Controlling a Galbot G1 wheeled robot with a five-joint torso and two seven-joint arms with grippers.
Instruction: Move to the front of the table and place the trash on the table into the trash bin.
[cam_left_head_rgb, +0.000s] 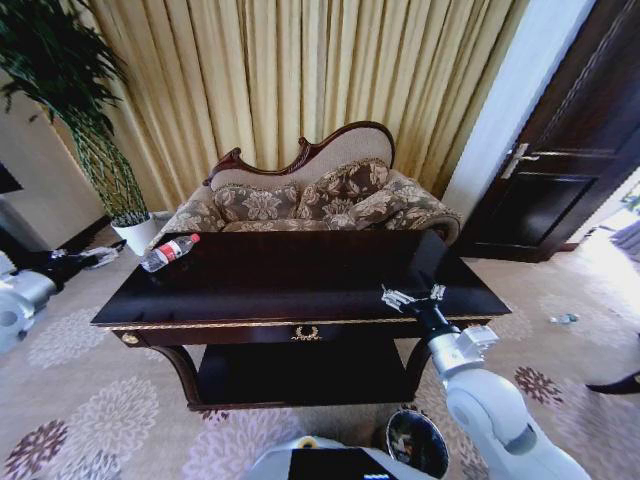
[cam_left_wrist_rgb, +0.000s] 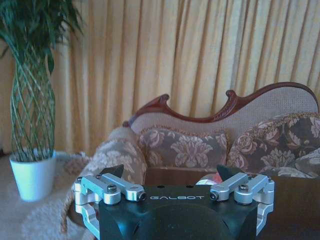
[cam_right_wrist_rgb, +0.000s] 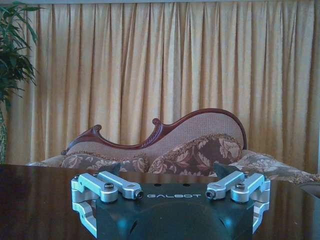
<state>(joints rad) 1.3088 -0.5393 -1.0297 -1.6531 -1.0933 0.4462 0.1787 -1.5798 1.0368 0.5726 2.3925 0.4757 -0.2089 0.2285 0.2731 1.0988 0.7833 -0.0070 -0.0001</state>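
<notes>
The table (cam_left_head_rgb: 300, 280) is the widest thing here: a long rectangular slab of dark, glossy wood edged in gold trim, with a gold emblem at the middle of its front rail, curved legs and a lower shelf beneath. Behind the table stands a sofa (cam_left_head_rgb: 320, 195) with a carved, scrolling wooden back and floral-patterned cushions, and behind that hang pleated golden curtains (cam_left_head_rgb: 300, 70). Off the table's left end, near the curtains, a tall plant with a woven lattice stem (cam_left_wrist_rgb: 32, 107) rises from a smooth white pot (cam_left_wrist_rgb: 32, 175). Below the table's front edge, toward its right leg, sits the trash bin (cam_left_head_rgb: 418, 442), a small round dark bucket with a shiny inside. The right gripper (cam_left_head_rgb: 413, 297) is poised over the table's right front part, its silver linkage fingers spread apart with nothing between them. The left gripper (cam_left_head_rgb: 100, 257) is held beyond the table's left end, low beside it; its fingers also stand apart and empty, as the left wrist view shows. On the table's far left corner lies the trash, a clear plastic bottle (cam_left_head_rgb: 168, 252) on its side, with a red cap and red label, its cap end pointing toward the sofa.
</notes>
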